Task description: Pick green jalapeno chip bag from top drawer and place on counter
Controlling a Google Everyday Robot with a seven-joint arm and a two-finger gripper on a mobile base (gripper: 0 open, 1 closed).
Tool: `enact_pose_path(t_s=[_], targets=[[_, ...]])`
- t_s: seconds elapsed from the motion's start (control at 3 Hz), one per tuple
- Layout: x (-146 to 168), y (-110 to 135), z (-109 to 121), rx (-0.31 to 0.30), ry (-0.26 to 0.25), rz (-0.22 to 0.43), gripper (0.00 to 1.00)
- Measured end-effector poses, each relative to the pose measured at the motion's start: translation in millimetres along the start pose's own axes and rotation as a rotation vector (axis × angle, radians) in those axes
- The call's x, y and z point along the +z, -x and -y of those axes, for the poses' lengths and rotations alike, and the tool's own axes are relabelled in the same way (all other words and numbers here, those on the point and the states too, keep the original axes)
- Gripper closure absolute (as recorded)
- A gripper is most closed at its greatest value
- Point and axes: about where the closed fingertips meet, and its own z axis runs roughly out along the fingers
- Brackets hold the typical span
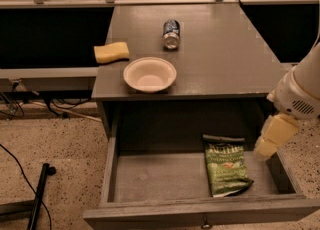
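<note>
The green jalapeno chip bag (226,170) lies flat in the right part of the open top drawer (150,179), its dark top edge toward the back. The drawer is pulled out below the dark-grey counter (220,49). My gripper (272,136), cream-coloured, hangs at the right edge of the view, above the drawer's right side wall. It is to the right of the bag and a little higher, apart from it.
On the counter stand a white bowl (149,74) near the front edge, a yellow sponge (111,52) at the left edge and a can (171,34) lying on its side further back. A black stand (40,194) and cables lie on the floor at left.
</note>
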Motion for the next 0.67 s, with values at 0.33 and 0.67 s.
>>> enact_pose_path(t_s=[0.33, 0.67], targets=[[40, -7, 1, 0.095, 0.057, 0.005, 0.0], [56, -7, -8, 0.166, 0.117, 0.06, 0.0]])
